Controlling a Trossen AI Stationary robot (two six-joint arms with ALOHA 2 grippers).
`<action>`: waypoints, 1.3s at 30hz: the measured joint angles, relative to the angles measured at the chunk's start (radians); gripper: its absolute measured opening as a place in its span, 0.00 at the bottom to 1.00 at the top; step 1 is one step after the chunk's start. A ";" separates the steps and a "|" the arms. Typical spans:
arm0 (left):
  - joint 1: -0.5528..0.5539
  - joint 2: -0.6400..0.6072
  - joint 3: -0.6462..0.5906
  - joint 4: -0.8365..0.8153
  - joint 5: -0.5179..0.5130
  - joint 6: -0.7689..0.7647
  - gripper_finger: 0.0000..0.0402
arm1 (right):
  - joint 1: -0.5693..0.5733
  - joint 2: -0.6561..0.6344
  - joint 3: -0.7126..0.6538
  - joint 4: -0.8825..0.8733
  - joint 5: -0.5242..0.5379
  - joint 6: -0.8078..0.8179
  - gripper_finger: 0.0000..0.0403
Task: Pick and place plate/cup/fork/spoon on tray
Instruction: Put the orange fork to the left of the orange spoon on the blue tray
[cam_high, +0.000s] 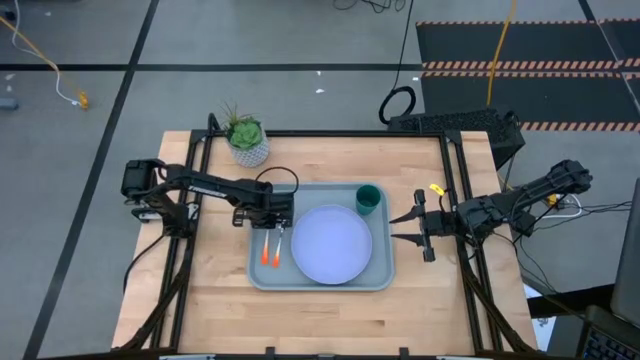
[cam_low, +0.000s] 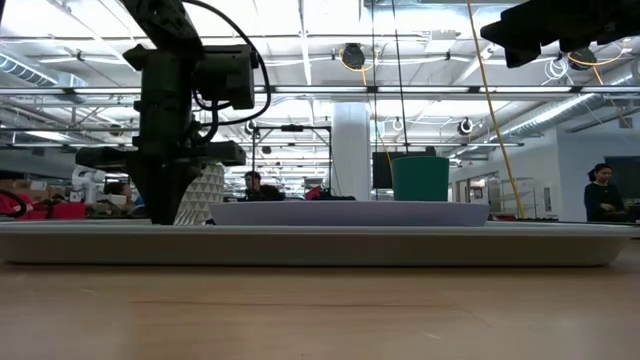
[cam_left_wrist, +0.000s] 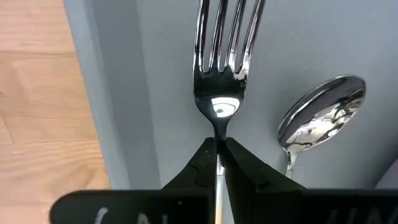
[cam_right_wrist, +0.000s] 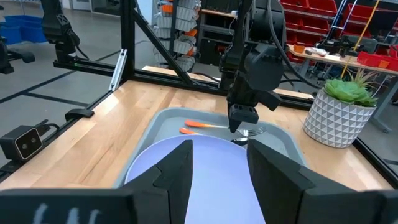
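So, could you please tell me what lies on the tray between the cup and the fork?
The plate fills most of that stretch between the cup and the fork on the tray, seen in the high view.

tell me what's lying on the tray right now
On the tray: the plate, cup, spoon and fork, which the left end effector grips. The tray floor under the plate is hidden.

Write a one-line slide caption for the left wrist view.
Left gripper shut on the silver-tined fork over the grey-blue tray, with the round-bowled silver spoon lying alongside.
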 joint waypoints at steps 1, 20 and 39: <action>0.000 0.000 0.000 0.001 0.000 -0.001 0.03 | 0.000 0.000 0.000 -0.001 0.000 0.000 0.36; -0.010 0.000 0.000 -0.002 -0.019 0.015 0.04 | 0.000 0.000 0.000 -0.001 -0.001 0.001 0.36; -0.036 0.009 0.000 0.003 -0.019 -0.014 0.05 | 0.000 0.000 0.000 -0.001 -0.005 0.019 0.36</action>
